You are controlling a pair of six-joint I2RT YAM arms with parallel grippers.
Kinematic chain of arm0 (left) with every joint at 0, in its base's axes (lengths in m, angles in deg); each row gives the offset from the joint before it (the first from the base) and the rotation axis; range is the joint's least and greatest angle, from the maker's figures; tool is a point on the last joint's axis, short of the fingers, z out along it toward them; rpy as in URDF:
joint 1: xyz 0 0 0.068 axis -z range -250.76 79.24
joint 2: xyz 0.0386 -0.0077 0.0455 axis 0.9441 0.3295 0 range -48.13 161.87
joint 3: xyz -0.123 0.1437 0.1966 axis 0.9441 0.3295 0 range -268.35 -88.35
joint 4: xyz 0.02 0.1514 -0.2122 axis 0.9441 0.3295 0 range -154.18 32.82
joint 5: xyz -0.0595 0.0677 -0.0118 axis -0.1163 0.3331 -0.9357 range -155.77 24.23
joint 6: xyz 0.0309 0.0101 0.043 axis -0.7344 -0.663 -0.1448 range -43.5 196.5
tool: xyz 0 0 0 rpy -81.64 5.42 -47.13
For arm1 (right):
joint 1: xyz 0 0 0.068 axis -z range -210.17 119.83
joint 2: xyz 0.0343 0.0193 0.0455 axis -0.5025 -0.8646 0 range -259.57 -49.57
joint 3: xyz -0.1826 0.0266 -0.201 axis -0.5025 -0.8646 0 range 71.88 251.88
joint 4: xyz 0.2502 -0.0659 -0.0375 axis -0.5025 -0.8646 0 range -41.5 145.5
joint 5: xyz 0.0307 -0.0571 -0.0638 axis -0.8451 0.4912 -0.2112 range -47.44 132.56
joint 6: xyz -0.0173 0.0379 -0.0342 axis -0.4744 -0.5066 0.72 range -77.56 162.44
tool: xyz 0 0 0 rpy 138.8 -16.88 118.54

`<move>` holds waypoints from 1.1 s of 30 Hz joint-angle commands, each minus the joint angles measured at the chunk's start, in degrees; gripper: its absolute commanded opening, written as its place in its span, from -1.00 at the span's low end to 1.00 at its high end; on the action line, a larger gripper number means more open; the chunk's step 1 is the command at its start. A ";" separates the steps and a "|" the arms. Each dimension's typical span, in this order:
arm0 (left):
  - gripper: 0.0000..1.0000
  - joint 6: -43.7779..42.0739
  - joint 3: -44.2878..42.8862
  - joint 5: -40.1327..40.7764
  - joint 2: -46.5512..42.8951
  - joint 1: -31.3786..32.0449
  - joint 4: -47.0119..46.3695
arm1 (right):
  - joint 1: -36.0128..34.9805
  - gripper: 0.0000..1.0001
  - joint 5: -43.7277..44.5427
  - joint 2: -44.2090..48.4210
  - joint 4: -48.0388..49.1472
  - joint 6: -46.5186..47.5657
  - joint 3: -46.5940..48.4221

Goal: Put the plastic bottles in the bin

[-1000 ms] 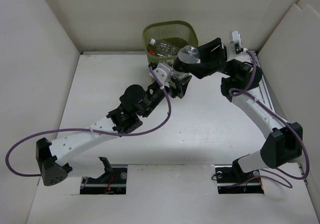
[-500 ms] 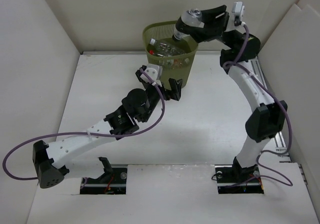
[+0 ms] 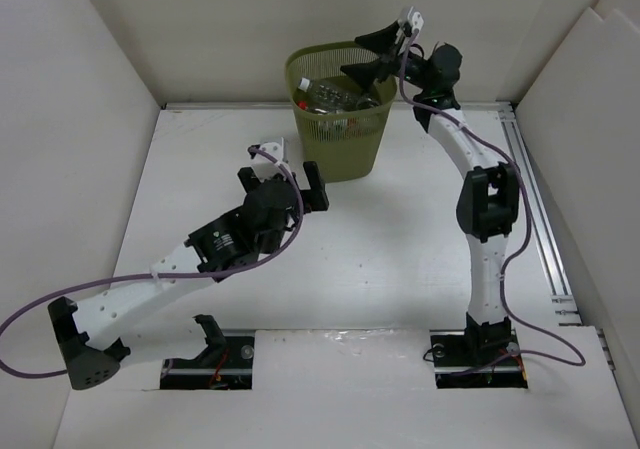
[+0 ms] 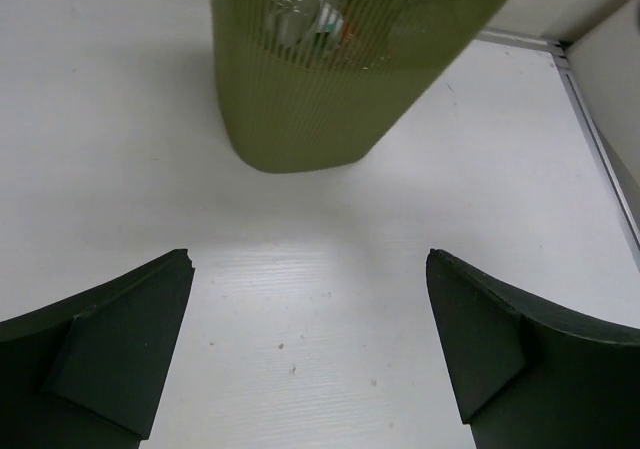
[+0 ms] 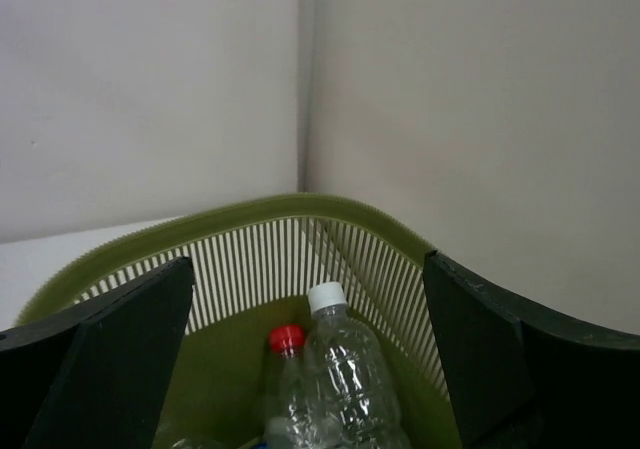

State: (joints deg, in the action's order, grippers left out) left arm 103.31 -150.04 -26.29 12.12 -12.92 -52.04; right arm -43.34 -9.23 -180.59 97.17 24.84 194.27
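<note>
The olive-green mesh bin (image 3: 345,139) stands at the back of the table, with clear plastic bottles (image 3: 330,95) lying inside it. My right gripper (image 3: 367,55) hovers over the bin's right rim, open and holding nothing. From the right wrist view, a white-capped bottle (image 5: 347,374) and a red-capped bottle (image 5: 284,369) lie in the bin (image 5: 250,219) below the right gripper (image 5: 308,354). My left gripper (image 3: 282,182) is open and empty, well above the table a short way in front of the bin. In its own view the left gripper (image 4: 310,349) faces the bin (image 4: 300,109).
White walls enclose the table on the left, back and right. A metal rail (image 3: 535,199) runs along the right edge. The left arm's purple cable (image 3: 60,299) loops over the near-left table. The two arm bases sit at the near edge.
My right gripper came down over the bin and opened, and the bottle it carried is no longer in it. My left gripper opened and drew back and down from the bin.
</note>
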 commanded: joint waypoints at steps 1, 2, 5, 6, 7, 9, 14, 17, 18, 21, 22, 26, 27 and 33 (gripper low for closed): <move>1.00 5.79 -3.61 2.52 -0.93 -1.77 5.96 | 1.56 1.00 -0.24 13.23 -7.09 8.35 -0.74; 1.00 5.80 -3.61 2.53 -0.31 -1.77 5.96 | 2.52 1.00 0.89 15.25 -11.74 11.34 -3.27; 1.00 6.50 -3.09 1.91 0.40 -1.77 5.96 | 4.55 1.00 2.48 22.81 -21.53 21.11 -8.63; 1.00 6.50 -3.08 1.91 1.61 -1.77 5.96 | 5.08 1.00 2.48 24.13 -22.67 22.69 -9.79; 1.00 7.03 -2.48 1.91 1.63 -1.77 5.96 | 5.95 1.00 1.87 26.41 -23.99 22.70 -10.84; 1.00 7.56 -2.47 1.91 3.03 -1.77 5.96 | 6.49 1.00 1.87 29.23 -24.53 24.88 -16.11; 1.00 6.77 -3.88 2.43 3.56 -1.77 5.96 | 8.51 1.00 3.96 43.99 -31.35 34.90 -29.03; 1.00 5.54 -8.16 4.37 3.56 -2.30 9.90 | 7.64 1.00 10.62 54.15 -47.11 49.68 -32.48; 1.00 5.54 -9.40 5.07 3.56 -3.43 11.31 | 4.33 1.00 21.88 56.64 -52.78 54.56 -32.48; 1.00 3.26 -12.13 2.37 4.18 -9.66 14.05 | -2.55 1.00 44.50 65.78 -64.92 64.36 -32.20; 1.00 2.38 -13.27 0.61 4.18 -11.86 14.05 | -5.09 1.00 47.37 68.16 -66.27 64.36 -34.74; 1.00 0.09 -17.40 -10.12 5.32 -25.13 14.66 | -11.78 1.00 60.63 79.67 -72.24 63.57 -39.06; 1.00 0.09 -17.93 -10.13 4.62 -27.50 14.67 | -13.36 1.00 64.41 81.52 -74.69 61.75 -39.59; 1.00 3.68 -16.54 -4.16 -4.51 -27.52 19.93 | -18.47 1.00 78.94 94.44 -90.00 57.60 -42.31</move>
State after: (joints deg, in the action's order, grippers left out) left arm 105.47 -165.87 -31.66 13.74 -40.48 -35.30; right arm -60.91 57.28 -88.01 18.66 84.16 154.12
